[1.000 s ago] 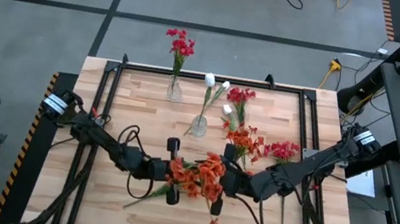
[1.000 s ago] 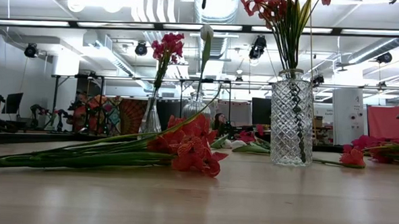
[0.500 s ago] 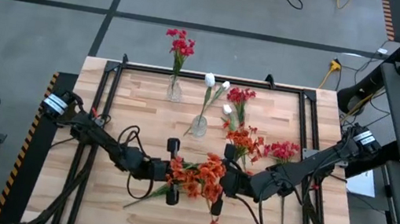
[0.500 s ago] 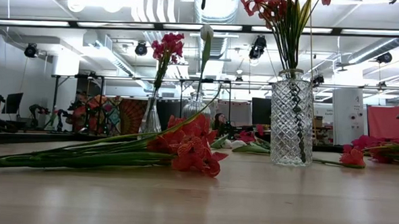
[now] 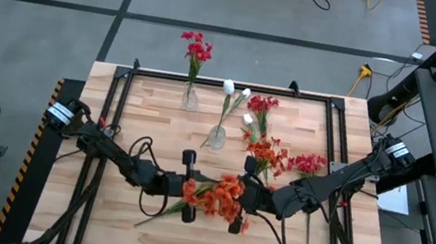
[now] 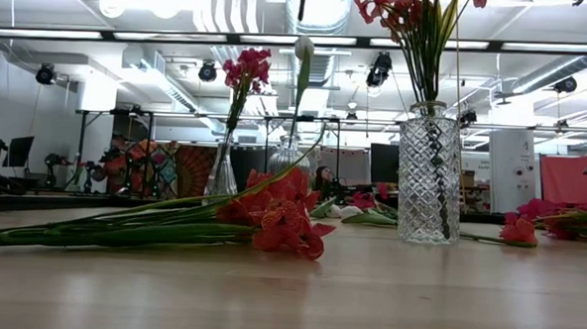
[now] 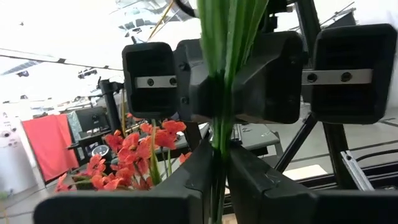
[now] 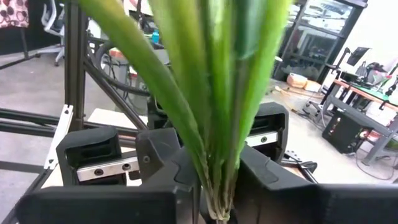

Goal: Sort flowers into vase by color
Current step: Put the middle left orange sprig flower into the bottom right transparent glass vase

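We see the wooden table (image 5: 159, 113) with three glass vases and loose flowers (image 5: 309, 164) lying to the right. Near its front middle, our left gripper (image 5: 187, 188) and right gripper (image 5: 241, 199) face each other, both pinching the green stalks of one orange-red bunch (image 5: 220, 196) held between them.

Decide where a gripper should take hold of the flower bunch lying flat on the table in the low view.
Probably grip the bunch at its green stalks, coming down from above: it lies flat, and the blooms would likely crush.
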`<state>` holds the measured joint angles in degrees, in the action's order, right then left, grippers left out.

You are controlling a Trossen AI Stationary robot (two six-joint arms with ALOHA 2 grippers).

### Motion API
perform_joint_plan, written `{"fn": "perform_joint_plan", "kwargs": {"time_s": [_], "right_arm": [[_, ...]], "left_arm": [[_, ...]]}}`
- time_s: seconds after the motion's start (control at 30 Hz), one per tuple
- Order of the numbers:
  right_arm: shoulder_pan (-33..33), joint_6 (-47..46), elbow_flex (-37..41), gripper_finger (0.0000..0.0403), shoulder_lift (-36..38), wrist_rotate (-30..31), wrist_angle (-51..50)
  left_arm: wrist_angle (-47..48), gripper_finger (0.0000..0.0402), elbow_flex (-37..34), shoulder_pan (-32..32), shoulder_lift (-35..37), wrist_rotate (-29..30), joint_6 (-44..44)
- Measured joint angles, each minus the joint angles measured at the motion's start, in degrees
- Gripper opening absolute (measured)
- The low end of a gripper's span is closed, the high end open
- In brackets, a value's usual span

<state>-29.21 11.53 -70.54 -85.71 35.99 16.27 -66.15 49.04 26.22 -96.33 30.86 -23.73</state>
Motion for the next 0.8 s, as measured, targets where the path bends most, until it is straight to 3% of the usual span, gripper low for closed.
{"fn": "perform_joint_plan", "kwargs": {"time_s": [0.47,0.8], "right_arm": [[-0.15,-3.07,0.02,0.0038,2.44,-0.04,-4.82],[-1.38,-10.66,0.02,0.0038,9.02,-0.07,-15.32]], "left_arm": [[2.66,0.0141,0.0,-0.02,0.0,4.39,5.47],[14.51,0.0198,0.0,0.02,0.39,4.65,12.75]]}}
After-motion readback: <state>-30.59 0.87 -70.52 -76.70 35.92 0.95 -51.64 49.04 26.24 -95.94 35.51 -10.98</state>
